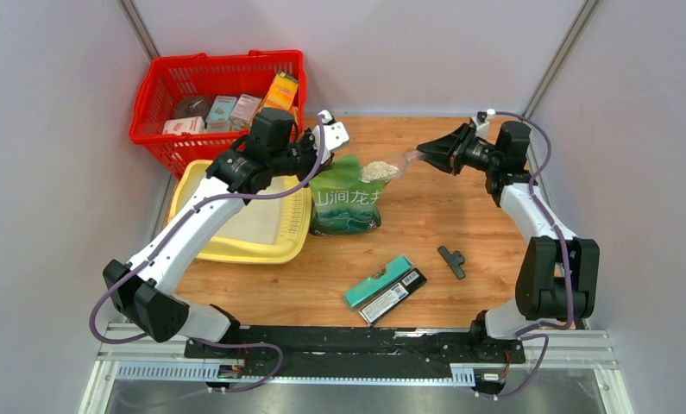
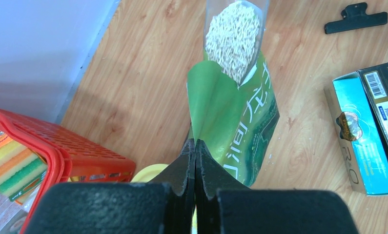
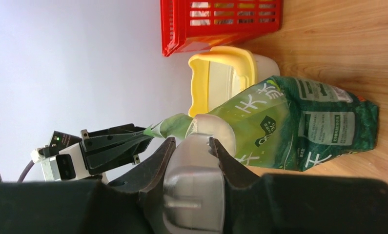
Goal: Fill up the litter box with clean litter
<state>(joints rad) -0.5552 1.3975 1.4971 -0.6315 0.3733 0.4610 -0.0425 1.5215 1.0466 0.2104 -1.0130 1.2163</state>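
Observation:
The pale-yellow litter box [image 1: 236, 254] lies at the left of the table, its cream inside partly hidden by my left arm. It also shows in the right wrist view [image 3: 216, 58]. A green printed bag [image 1: 348, 205] stands just right of it. My left gripper [image 2: 195, 144] is shut on the bag's top edge [image 2: 211, 97]. My right gripper [image 3: 192, 141] is shut on the handle of a translucent scoop [image 3: 194, 185]. The scoop [image 1: 382, 170] sits at the bag's mouth, heaped with beige clean litter [image 2: 233, 36].
A red mesh basket [image 1: 162, 95] of packets stands behind the litter box. A teal box [image 1: 378, 280] and a black box [image 1: 395, 296] lie near the front. A black clip [image 1: 450, 260] lies to their right. Walls enclose three sides.

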